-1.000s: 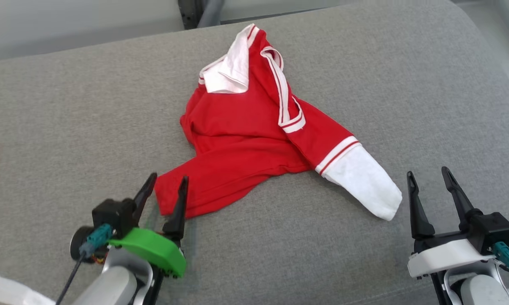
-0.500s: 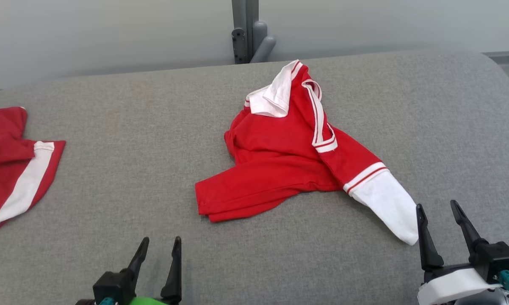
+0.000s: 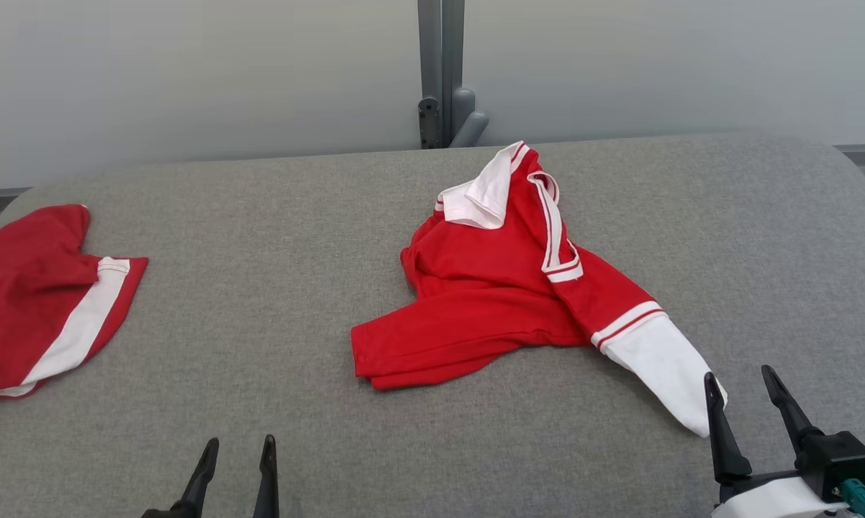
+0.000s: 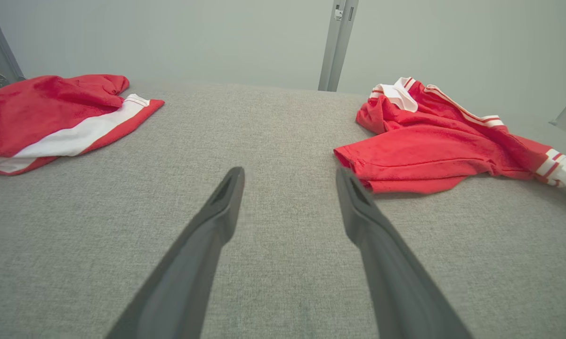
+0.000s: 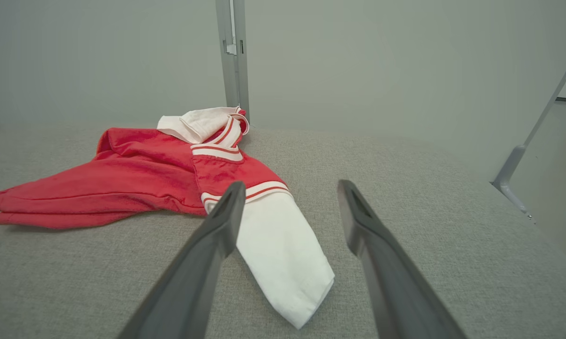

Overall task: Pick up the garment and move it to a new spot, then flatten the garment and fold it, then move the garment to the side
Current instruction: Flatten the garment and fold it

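The garment (image 3: 490, 302) is lying crumpled mid-frame on the worktop (image 3: 260, 302); the left tool (image 3: 240, 440) and right tool (image 3: 737, 373) are hovering spread and empty along the bottom edge.

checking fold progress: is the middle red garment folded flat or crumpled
Crumpled: the garment lies bunched, collar flipped up, one sleeve trailing out.

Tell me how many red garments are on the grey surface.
2. A crumpled red-and-white shirt lies near the middle; a second red garment lies at the far left, partly cut off.
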